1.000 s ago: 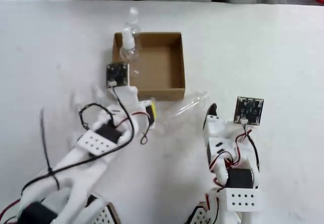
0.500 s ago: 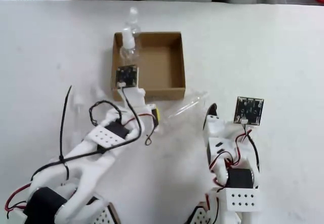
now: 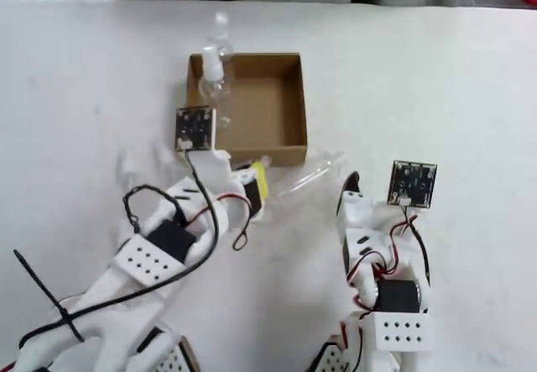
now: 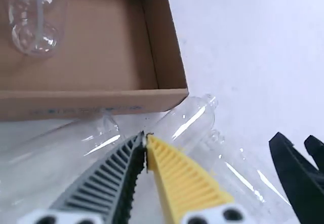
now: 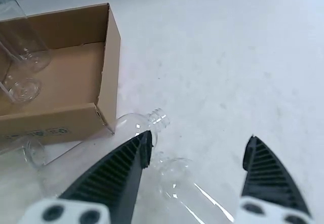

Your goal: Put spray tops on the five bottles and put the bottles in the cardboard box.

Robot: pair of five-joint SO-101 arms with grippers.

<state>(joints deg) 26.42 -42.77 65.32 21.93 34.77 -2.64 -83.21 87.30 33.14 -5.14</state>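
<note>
The cardboard box sits mid-table. Two clear bottles with spray tops stand in its far left corner, and their bases rest on the box floor. Uncapped clear bottles lie on the table along the box's front wall: one with its neck pointing away, one beside it, one nearer. My left gripper is shut, its grey and yellow tips just above these lying bottles. My right gripper is open over them, a little back from the box.
Small pale pieces lie on the table left of the left arm. The right gripper's black fingers are close to the left gripper. White table stretches right of the box and beyond it.
The left arm swung a little to the right, then back to the left, and its loose cable dropped lower. The right arm and the bottles have not moved.
</note>
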